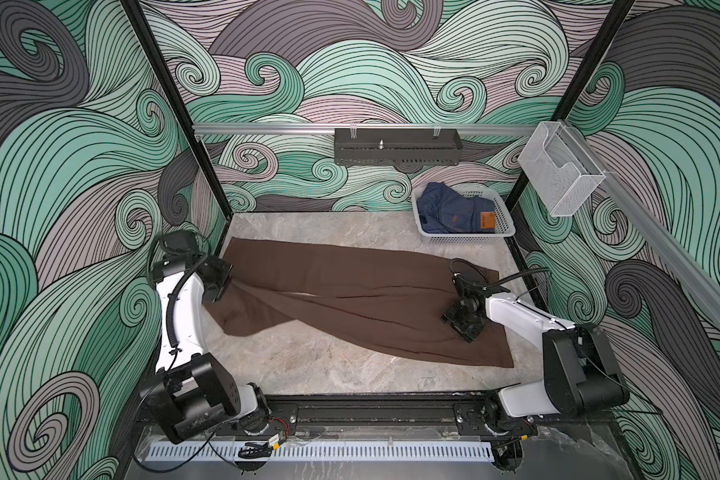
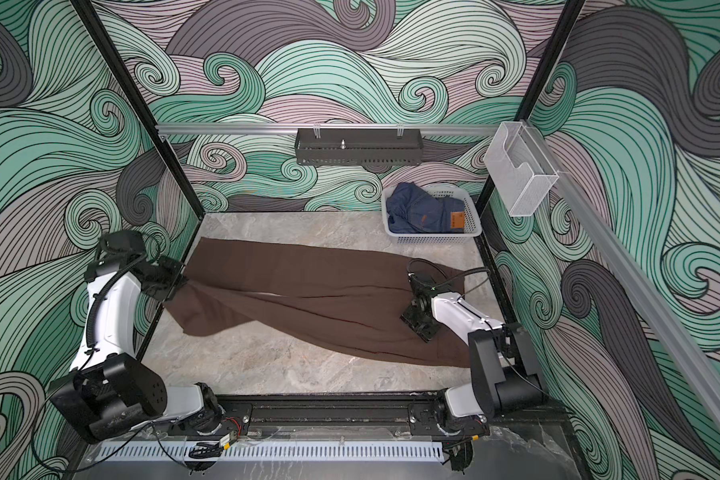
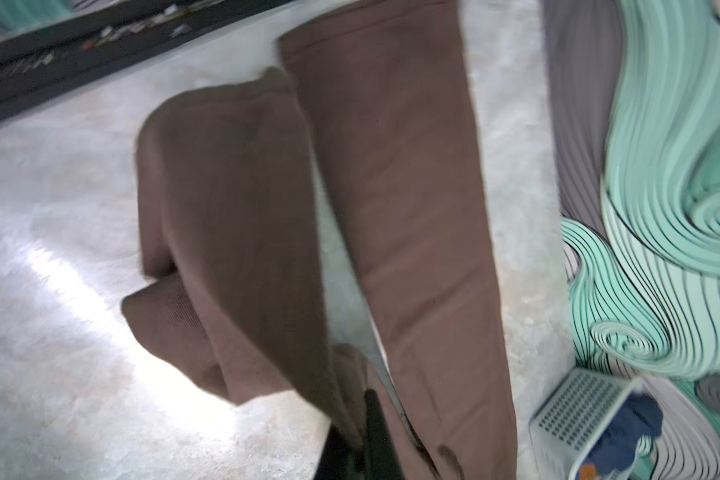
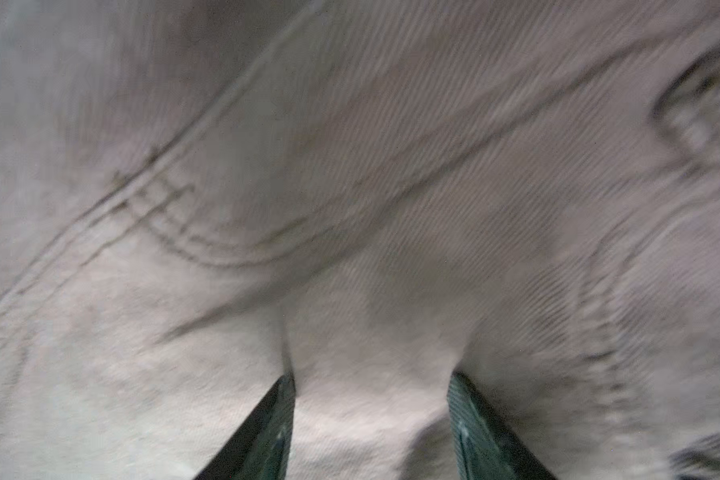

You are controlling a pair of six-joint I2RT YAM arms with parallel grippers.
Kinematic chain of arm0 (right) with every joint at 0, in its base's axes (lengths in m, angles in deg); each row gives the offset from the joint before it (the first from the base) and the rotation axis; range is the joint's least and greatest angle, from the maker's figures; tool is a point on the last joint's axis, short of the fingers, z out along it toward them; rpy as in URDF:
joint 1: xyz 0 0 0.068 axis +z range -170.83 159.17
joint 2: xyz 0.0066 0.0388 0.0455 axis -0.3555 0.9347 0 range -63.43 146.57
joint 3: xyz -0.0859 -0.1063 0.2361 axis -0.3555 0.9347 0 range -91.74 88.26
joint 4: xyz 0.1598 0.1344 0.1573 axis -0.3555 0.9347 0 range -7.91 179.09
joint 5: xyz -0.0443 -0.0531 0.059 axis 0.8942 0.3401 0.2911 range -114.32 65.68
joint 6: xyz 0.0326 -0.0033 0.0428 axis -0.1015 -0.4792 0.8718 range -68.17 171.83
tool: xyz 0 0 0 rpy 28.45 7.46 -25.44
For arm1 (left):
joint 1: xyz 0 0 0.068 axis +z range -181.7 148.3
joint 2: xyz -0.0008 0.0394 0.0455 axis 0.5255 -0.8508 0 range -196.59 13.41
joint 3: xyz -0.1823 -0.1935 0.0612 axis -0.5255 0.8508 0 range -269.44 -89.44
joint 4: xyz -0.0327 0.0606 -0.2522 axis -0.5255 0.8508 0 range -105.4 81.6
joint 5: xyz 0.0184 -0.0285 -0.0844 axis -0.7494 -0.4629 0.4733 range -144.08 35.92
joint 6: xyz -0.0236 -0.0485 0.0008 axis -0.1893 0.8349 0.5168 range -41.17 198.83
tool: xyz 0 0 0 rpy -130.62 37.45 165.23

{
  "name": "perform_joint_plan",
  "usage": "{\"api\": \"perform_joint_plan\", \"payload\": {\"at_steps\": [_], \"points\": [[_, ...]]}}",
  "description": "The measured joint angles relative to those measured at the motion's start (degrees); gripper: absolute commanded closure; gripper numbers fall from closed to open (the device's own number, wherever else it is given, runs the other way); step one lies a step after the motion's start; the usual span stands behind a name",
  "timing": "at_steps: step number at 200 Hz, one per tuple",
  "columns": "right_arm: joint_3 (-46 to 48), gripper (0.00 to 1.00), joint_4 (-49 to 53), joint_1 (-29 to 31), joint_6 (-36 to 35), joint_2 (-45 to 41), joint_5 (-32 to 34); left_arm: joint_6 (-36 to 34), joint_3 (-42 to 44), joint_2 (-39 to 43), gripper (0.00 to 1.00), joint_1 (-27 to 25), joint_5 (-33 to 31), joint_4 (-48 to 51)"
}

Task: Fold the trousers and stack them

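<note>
Trousers (image 1: 350,291) stretched across the worktop (image 1: 308,365)
Left end effector (image 1: 231,284) grasps their left end; right end effector (image 4: 373,399), released, presses their right end.

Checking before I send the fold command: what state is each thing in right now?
trousers: unfolded, laid lengthwise on the table
left gripper: shut on the trousers' left end
right gripper: open, tips down on the trousers
white basket: upright, holds the jeans
jeans: loosely bundled inside the basket
</note>
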Motion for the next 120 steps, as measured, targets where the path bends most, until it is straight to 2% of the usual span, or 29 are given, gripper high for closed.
{"api": "perform_joint_plan", "payload": {"at_steps": [24, 55, 96, 120], "points": [[0.0, 0.39, 0.0, -0.9, -0.2, 0.0, 0.6, -3.6, -6.8, -2.9, 1.00, -7.8, -1.6, 0.5], [0.0, 0.40, 0.0, -1.7, -0.4, 0.0, 0.8, -6.7, -5.4, -6.2, 1.00, -12.2, -3.3, 1.3], [0.0, 0.40, 0.3, -2.0, -0.9, 0.0, 1.2, -7.3, 2.7, -3.4, 1.00, -11.8, -9.7, 3.1], [0.0, 0.40, 0.8, -2.4, -1.3, 0.0, 1.7, -6.0, 9.3, 3.1, 1.00, -7.8, -14.3, 2.7]]}}
